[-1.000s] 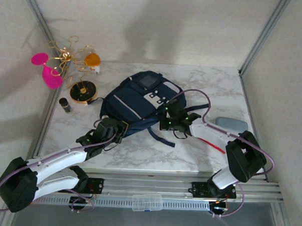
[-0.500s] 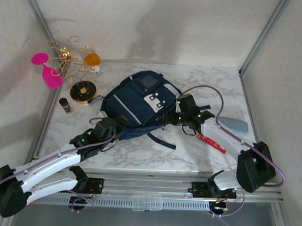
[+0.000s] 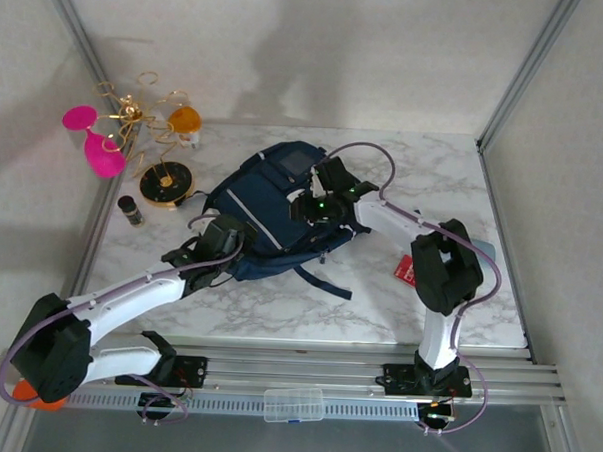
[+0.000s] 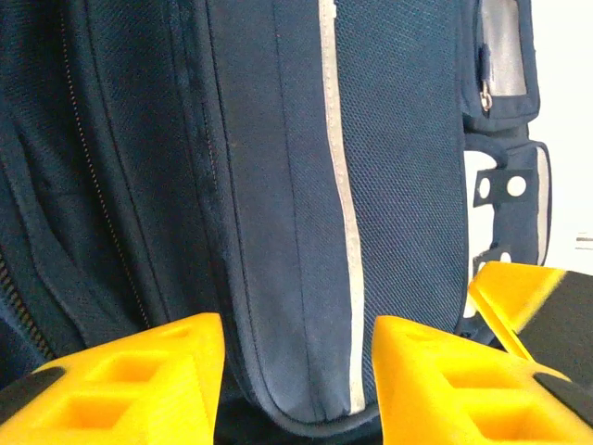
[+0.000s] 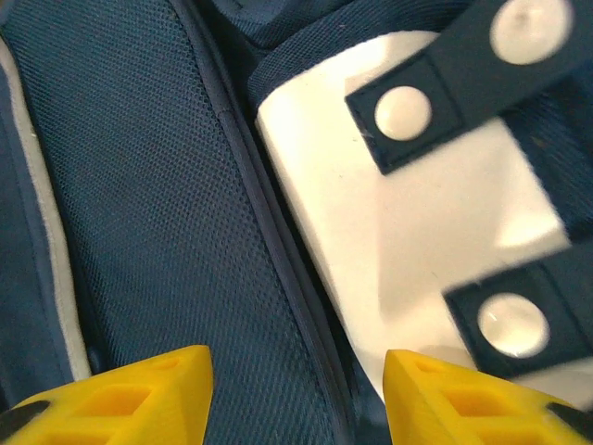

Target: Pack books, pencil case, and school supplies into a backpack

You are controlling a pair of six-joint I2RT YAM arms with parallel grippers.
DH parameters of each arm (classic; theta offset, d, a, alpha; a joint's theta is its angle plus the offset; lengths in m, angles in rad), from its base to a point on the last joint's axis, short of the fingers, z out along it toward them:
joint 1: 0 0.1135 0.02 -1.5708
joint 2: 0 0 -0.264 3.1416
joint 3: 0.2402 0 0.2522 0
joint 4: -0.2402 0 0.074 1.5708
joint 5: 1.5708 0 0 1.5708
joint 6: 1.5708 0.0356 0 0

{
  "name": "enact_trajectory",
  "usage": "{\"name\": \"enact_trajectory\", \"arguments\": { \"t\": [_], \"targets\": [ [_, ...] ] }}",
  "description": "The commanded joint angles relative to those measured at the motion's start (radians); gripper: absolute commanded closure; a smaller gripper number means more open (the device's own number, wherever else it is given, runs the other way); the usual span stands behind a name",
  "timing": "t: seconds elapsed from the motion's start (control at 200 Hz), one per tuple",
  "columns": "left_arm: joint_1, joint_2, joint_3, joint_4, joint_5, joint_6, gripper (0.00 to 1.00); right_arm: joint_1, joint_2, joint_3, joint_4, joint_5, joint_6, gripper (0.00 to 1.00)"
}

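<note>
The navy backpack (image 3: 272, 210) lies flat mid-table, pale stripe and white patches up. My left gripper (image 3: 224, 241) is at its near-left edge; in the left wrist view the gripper (image 4: 296, 375) stands open astride a rounded fold of the backpack (image 4: 278, 185) that carries the stripe. My right gripper (image 3: 318, 202) hovers open over the front pocket; its wrist view has the gripper (image 5: 296, 394) above blue mesh and a white patch (image 5: 408, 222). The red school supplies packet (image 3: 404, 273) lies right of the bag. The pencil case (image 3: 490, 252) peeks from behind the right elbow. The books are out of view.
A gold wire stand (image 3: 126, 113) with pink and orange pieces, a round black-and-gold disc (image 3: 166, 183) and a small dark jar (image 3: 132, 211) sit at the back left. A clear plastic box (image 3: 294, 404) rests on the front rail. Loose straps (image 3: 324, 282) trail toward me.
Both grippers have opened from shut. The right arm swung from the bag's right side up over its front. The left gripper pushed forward onto the bag's near-left edge.
</note>
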Motion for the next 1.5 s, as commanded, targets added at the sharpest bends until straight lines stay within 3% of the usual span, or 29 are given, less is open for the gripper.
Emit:
{"name": "enact_trajectory", "arguments": {
  "t": [0.0,0.22,0.415,0.531,0.626,0.861,0.981,1.106,1.292,1.497],
  "targets": [
    [0.032,0.029,-0.015,0.039,0.037,0.045,0.57,0.009,0.065,0.081,-0.076,-0.005,-0.042,0.49],
    [0.063,0.059,-0.070,0.096,0.075,0.056,0.57,0.041,0.112,0.081,-0.091,-0.100,-0.091,0.53],
    [0.113,0.146,-0.073,0.209,0.132,0.103,0.61,0.045,0.063,0.023,-0.063,-0.153,-0.102,0.74],
    [0.127,0.228,-0.005,0.256,0.164,0.151,0.63,0.031,0.052,0.007,-0.046,-0.163,-0.093,0.92],
    [0.135,0.288,0.077,0.282,0.187,0.208,0.63,0.012,0.022,-0.011,0.016,-0.229,-0.045,1.00],
    [0.170,0.298,0.260,0.114,0.168,0.351,0.54,-0.025,-0.102,-0.069,0.311,-0.290,0.243,1.00],
    [0.161,0.175,0.282,-0.011,0.137,0.387,0.49,-0.022,-0.144,-0.098,0.409,-0.200,0.369,1.00],
    [0.109,0.016,0.229,-0.129,0.102,0.329,0.46,0.006,-0.186,-0.197,0.608,-0.140,0.539,1.00],
    [-0.097,-0.094,0.190,-0.241,-0.001,0.181,0.47,0.069,-0.191,-0.184,0.590,0.011,0.603,1.00],
    [-0.253,0.013,0.141,-0.124,0.000,0.044,0.48,0.097,-0.222,-0.201,0.621,0.026,0.629,1.00]
  ]
}}
